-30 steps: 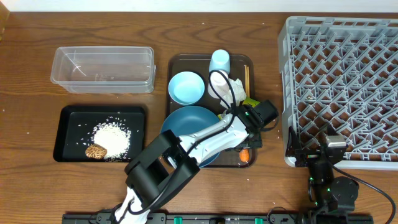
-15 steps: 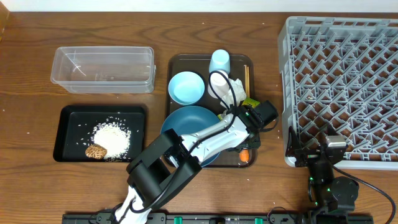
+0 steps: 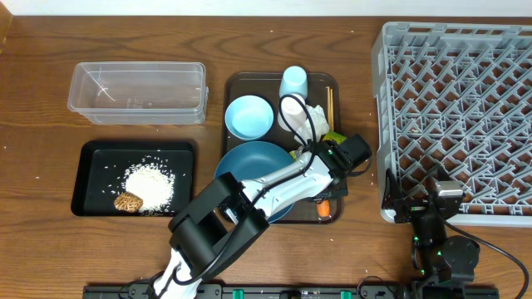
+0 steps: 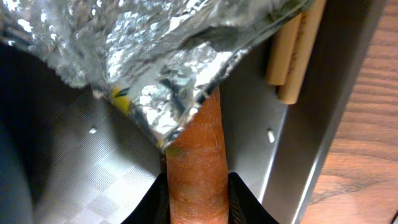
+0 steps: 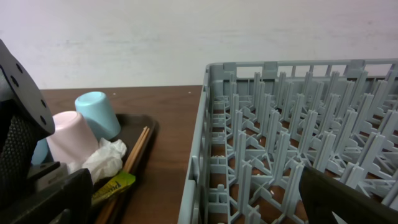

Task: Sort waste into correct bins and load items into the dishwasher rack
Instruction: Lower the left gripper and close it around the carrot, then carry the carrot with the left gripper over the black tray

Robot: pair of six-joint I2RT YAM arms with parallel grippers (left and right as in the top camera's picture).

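Note:
My left gripper (image 4: 196,182) is shut on the orange carrot (image 4: 196,155), with a black finger pressed on each side. The carrot lies on the brown tray (image 4: 74,162), its far end under crumpled foil (image 4: 143,56), beside the chopsticks (image 4: 298,56). From overhead the left gripper (image 3: 326,199) is at the tray's front right corner, over the carrot (image 3: 322,211). The right gripper (image 5: 193,205) is open and empty at the dishwasher rack's (image 3: 457,116) front left corner. The black tray (image 3: 91,178) holds rice (image 3: 150,183) and a brown lump (image 3: 127,202). The clear tub (image 3: 137,112) is behind it.
The brown tray (image 3: 237,83) also carries the dark-blue plate (image 3: 249,166), small bowl (image 3: 249,116), blue cup (image 3: 293,81), pale cup (image 5: 68,143), tissue (image 5: 106,158) and green-yellow wrapper (image 5: 112,185). The left arm lies across the plate.
The left jaws have come together onto the carrot. The right arm has not moved.

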